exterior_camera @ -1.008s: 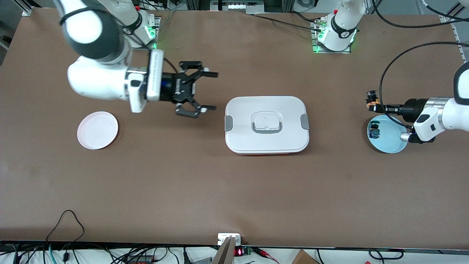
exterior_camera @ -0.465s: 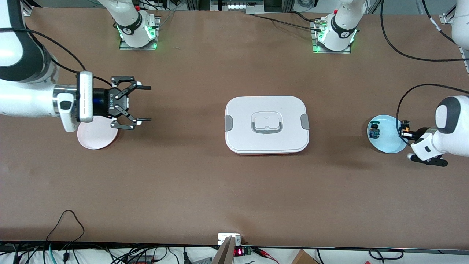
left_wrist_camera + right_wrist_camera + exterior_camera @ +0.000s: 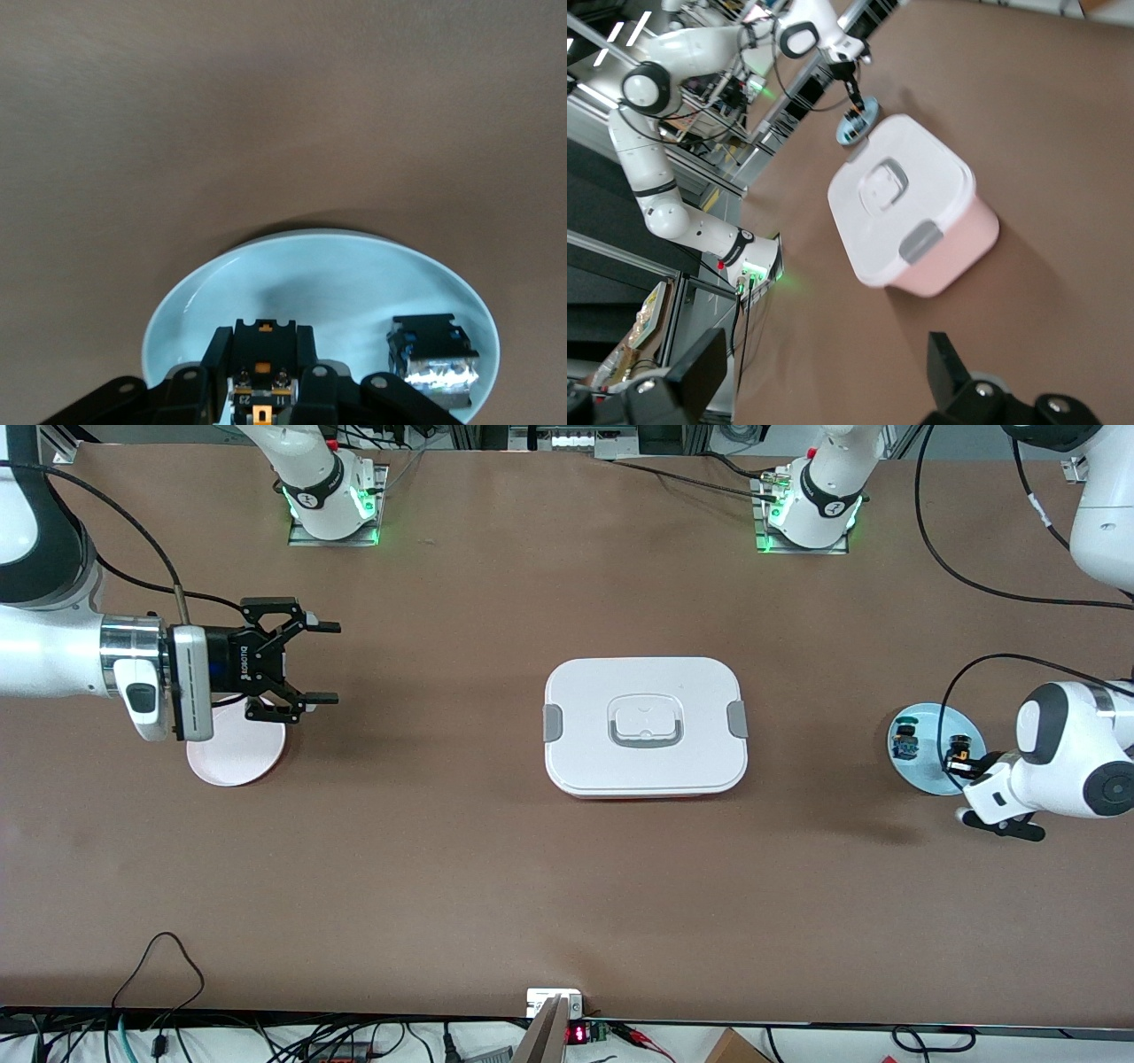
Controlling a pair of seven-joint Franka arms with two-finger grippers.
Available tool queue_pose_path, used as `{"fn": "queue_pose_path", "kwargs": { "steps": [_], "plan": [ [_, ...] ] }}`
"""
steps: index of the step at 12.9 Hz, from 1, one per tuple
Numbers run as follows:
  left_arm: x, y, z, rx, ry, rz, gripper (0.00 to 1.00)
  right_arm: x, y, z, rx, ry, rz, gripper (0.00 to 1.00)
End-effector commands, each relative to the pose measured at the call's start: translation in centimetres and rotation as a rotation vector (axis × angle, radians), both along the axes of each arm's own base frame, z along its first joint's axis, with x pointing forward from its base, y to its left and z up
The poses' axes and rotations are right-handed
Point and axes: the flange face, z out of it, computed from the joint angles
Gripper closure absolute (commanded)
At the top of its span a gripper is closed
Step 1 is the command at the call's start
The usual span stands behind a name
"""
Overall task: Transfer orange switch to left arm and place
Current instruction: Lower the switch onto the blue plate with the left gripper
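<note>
The orange switch (image 3: 957, 746) is a black body with orange parts, held in my left gripper (image 3: 955, 758), which is shut on it just over the light blue plate (image 3: 930, 778). In the left wrist view the orange switch (image 3: 262, 352) sits between the fingers of the left gripper (image 3: 262, 372), above the blue plate (image 3: 319, 274). My right gripper (image 3: 330, 662) is open and empty, over the table beside the pink plate (image 3: 232, 760); its open fingers frame the right wrist view (image 3: 824, 376). The white box (image 3: 585, 691) stands at the table's middle, between the two grippers, and also shows in the right wrist view (image 3: 899, 204).
A second small switch with blue and green parts (image 3: 905, 741) lies on the blue plate; it also shows in the left wrist view (image 3: 432, 359). The arm bases stand along the table edge farthest from the front camera. Cables hang over the left arm's end.
My right gripper has drawn back from beside the box to the pink plate, still open. My left gripper, with the orange switch, has shifted down the view to over the blue plate.
</note>
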Motion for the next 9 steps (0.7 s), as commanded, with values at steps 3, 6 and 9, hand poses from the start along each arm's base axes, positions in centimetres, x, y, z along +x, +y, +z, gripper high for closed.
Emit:
{"fn": "queue_pose_path", "kwargs": {
  "steps": [3,6,9],
  "plan": [
    [0.8,0.5,0.1,-0.002,-0.01,-0.016,0.01,-1.5,-1.2,2.0,-0.374,0.243,-0.115,0.0],
    [3.7,1.6,6.2,0.033,-0.119,-0.003,0.0,-2.1,-1.5,4.0,-0.543,0.487,-0.279,0.0],
    [5.6,2.0,13.5,0.052,-0.245,0.012,0.0,-3.9,-3.4,3.2,-0.82,0.658,-0.364,0.0]
  ]
}}
